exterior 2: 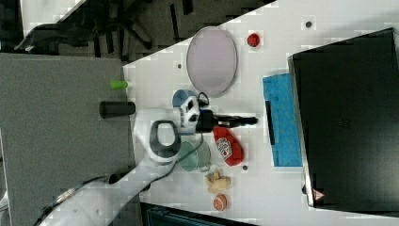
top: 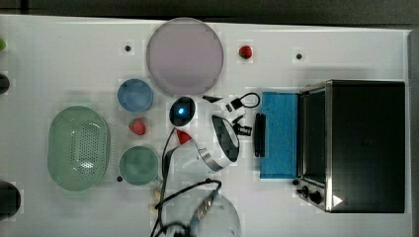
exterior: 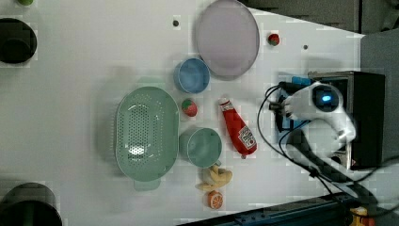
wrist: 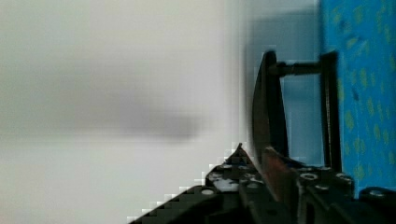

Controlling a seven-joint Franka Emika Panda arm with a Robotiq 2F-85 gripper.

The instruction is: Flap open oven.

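Oven sits at three o'clock on the surface, its blue glass door already flapped down flat, I'd say. My end effector, clamped narrowly on the bar handle, explains why the door lies level

Oven: matt black top, shiny metal frame; colander: perforated green plastic.

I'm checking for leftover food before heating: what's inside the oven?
The oven has its blue glass door flapped down flat on the table. The top view shows only a dark opening; the black roof covers the inside.
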